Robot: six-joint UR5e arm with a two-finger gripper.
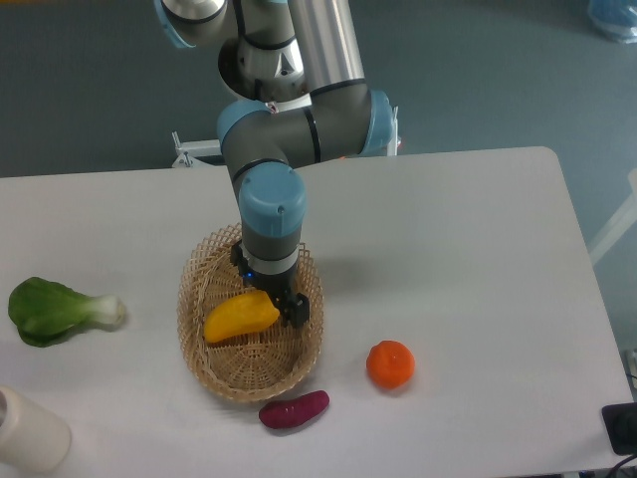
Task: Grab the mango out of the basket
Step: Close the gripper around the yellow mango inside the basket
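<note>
The mango (pixel 240 315) is seen lying in the basket (pixel 214 371). The fingers (pixel 295 311) are placed over its right end (clenched or released cannot be told).

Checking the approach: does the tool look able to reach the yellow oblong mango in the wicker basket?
Probably yes: the tool hangs over the yellow oblong mango in the open-topped wicker basket, with nothing covering it.

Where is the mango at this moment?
In the camera view the mango lies inside the basket, left of centre on the table, with the gripper right over its right end.
</note>
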